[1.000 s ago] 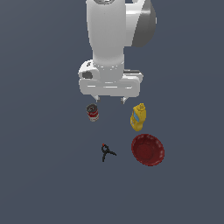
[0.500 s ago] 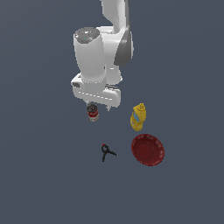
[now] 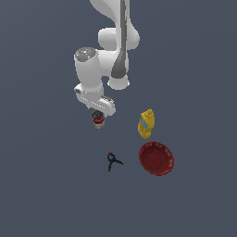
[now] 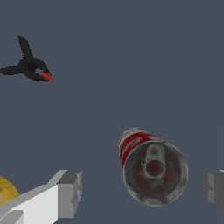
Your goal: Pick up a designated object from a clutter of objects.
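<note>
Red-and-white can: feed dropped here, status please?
Gripper open, straddling upright red-and-white can, no contact. Black clamp, yellow bottle clear.

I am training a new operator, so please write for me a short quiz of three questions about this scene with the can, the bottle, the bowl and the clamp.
1. True or false: the pincer already squeezes the red-and-white can.
2. Multiple choice: in the exterior view, which thing lies nearest the dark red bowl? A) the can B) the yellow squeeze bottle C) the black clamp
3. Fill in: the black clamp has a ___ tip.

Key:
1. False. In the wrist view both fingers stand apart from the can, one on each side, with a gap.
2. B.
3. Red.
</note>
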Tool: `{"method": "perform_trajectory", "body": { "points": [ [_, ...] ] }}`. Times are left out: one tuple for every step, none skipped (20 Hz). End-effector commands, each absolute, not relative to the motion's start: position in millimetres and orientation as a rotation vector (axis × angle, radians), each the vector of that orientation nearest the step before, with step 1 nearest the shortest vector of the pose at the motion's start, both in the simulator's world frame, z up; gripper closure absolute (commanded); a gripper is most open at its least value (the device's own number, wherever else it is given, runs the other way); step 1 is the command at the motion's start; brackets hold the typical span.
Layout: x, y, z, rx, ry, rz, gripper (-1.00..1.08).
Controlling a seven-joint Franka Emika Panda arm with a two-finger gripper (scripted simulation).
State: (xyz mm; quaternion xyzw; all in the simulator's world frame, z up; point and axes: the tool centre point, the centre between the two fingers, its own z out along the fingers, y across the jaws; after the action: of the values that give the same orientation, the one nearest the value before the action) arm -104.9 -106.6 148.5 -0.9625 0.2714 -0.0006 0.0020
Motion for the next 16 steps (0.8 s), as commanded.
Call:
{"method": "perform_trajectory", "body": {
  "points": [
    [-116.1, -112.2, 139.1, -3.005, 0.907, -0.002, -0.92],
    [-119.5, -113.8, 136.3, -3.001, 0.924, -0.002, -0.92],
    [-122.6, -115.1, 133.9, -2.997, 0.938, -0.001, -0.92],
    [-125.1, -116.3, 131.9, -2.994, 0.950, -0.001, -0.92],
    [-127.3, -117.2, 130.3, -2.991, 0.960, -0.001, -0.92],
    [-128.9, -117.9, 129.1, -2.989, 0.967, 0.000, -0.92],
    [-130.1, -118.4, 128.2, -2.987, 0.973, 0.000, -0.92],
    [-130.8, -118.7, 127.6, -2.986, 0.976, 0.000, -0.92],
    [-131.1, -118.8, 127.5, -2.986, 0.977, 0.000, -0.92],
    [-129.9, -118.3, 128.3, -2.988, 0.971, 0.001, -0.92],
    [-129.9, -118.3, 128.1, -2.988, 0.971, 0.001, -0.92],
    [-130.0, -118.3, 127.4, -2.988, 0.971, 0.001, -0.92],
    [-130.1, -118.3, 126.2, -2.988, 0.971, 0.001, -0.92],
    [-130.3, -118.4, 124.6, -2.988, 0.972, 0.001, -0.92],
    [-130.5, -118.4, 122.4, -2.988, 0.972, 0.001, -0.92],
    [-130.7, -118.5, 119.8, -2.988, 0.973, 0.001, -0.92]
  ]
}}
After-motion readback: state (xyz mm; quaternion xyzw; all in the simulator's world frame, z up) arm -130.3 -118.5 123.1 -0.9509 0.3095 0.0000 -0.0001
